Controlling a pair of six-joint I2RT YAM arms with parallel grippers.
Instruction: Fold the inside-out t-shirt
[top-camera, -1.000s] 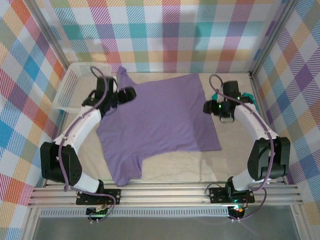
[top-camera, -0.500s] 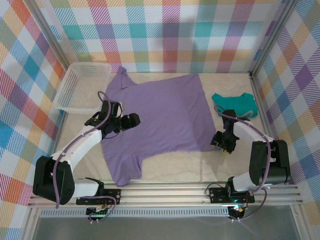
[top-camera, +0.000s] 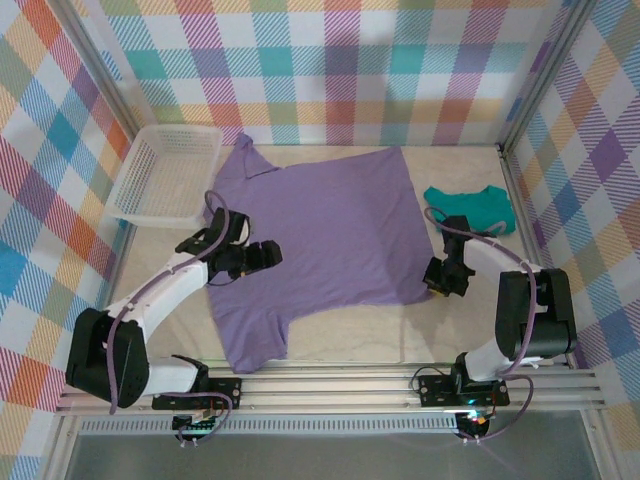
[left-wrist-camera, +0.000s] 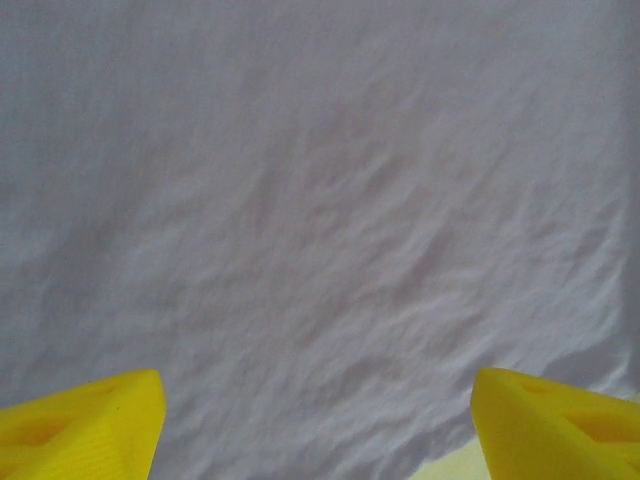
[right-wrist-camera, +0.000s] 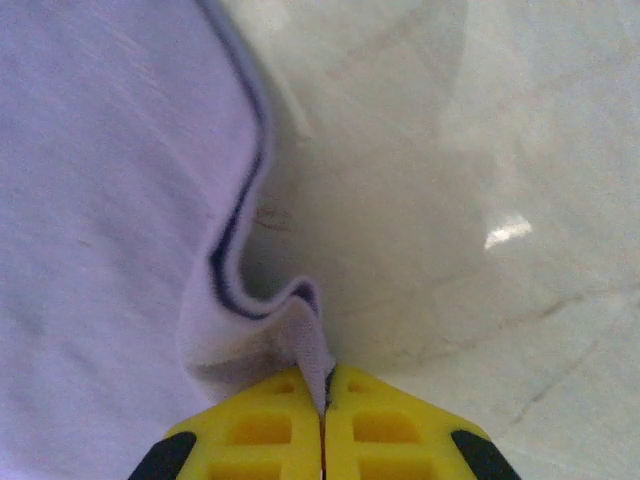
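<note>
The table (top-camera: 340, 340) is pale, with plaid walls around it. The inside-out t-shirt (top-camera: 320, 230) lies spread flat across the table's middle, lavender, with one sleeve pointing to 11 o'clock and the other to 7 o'clock. A white mesh basket (top-camera: 128, 185) sits at 10 o'clock from the shirt, just beside the far sleeve. A smaller teal garment (top-camera: 470, 208) lies at 2 o'clock, apart from the shirt's edge.

The left gripper (top-camera: 262, 255) hovers over the shirt's 9 o'clock side. In its wrist view its yellow fingers (left-wrist-camera: 80, 425) stand wide apart and released, with plain rumpled cloth between them.

The right gripper (top-camera: 437, 280) sits at the shirt's 4 o'clock corner. Its yellow fingers (right-wrist-camera: 260, 430) are clenched together on a small raised fold of the shirt's hem (right-wrist-camera: 305, 350).
</note>
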